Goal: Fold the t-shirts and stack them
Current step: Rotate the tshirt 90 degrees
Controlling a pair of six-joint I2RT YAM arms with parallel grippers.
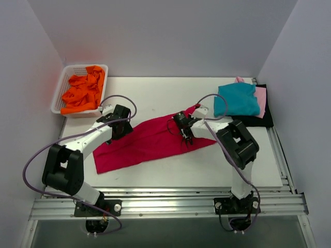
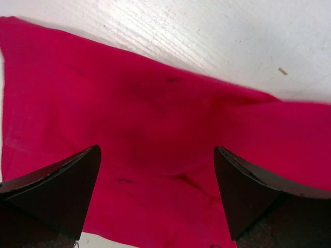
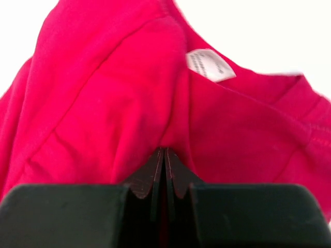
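Observation:
The crimson-red t-shirt [image 1: 147, 142] lies spread across the middle of the table. My left gripper [image 1: 120, 128] is open over its left part, with the red cloth [image 2: 155, 134] between the two fingers. My right gripper [image 1: 184, 132] is shut on a pinch of the red shirt [image 3: 129, 103] near the collar, by the white label [image 3: 207, 64]. The teal shirt [image 1: 238, 99] lies folded at the back right on top of the pale pink shirt [image 1: 261, 99] and the black shirt [image 1: 258, 120]. The orange shirts [image 1: 83, 92] lie crumpled in the basket.
The white lattice basket [image 1: 61, 88] stands at the back left corner of the table [image 1: 248, 165]. Grey walls close in the back and both sides. A metal rail [image 1: 165, 204] runs along the near edge.

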